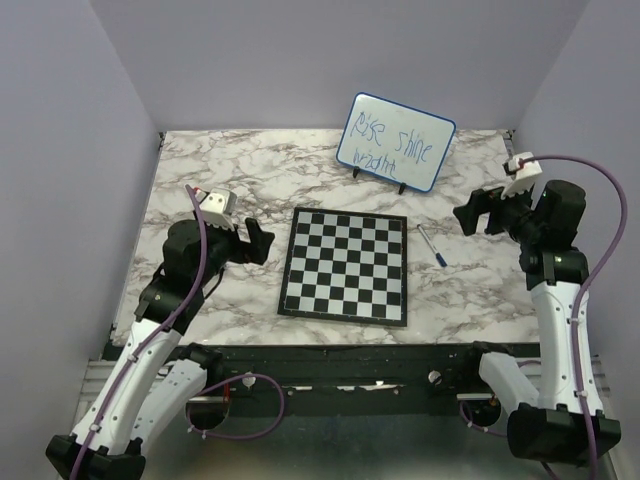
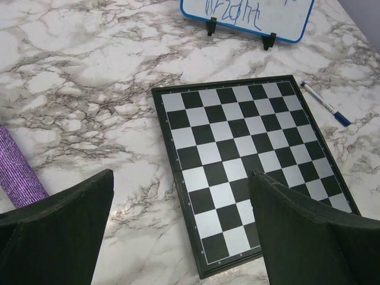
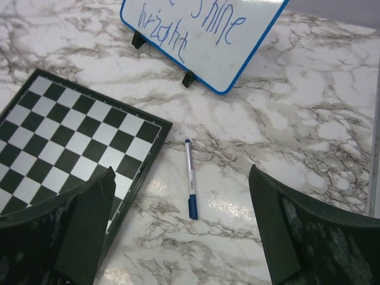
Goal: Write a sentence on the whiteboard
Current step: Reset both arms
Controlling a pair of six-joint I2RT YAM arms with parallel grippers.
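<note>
The whiteboard (image 1: 396, 141) bore the sentence (image 1: 410, 146). Left gripper (image 2: 181, 174) and right gripper (image 3: 181, 172) were open, the pen (image 1: 432, 245) lying beside the chessboard (image 1: 345, 265).

Overhead view looks down; both low wrist views share chessboard (image 2: 249, 166) and whiteboard (image 3: 202, 35).

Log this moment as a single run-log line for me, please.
whiteboard: standing, far side | sentence: written in blue | pen: lying right of chessboard | left jaws: open, empty | right jaws: open, empty

Whiteboard (image 1: 396, 142) white, blue rim; sentence (image 3: 178, 29) blue. Chessboard (image 1: 345, 265) black-white checks. Table (image 1: 220, 170) grey-veined marble. Pen (image 1: 432, 245) white, blue.
</note>
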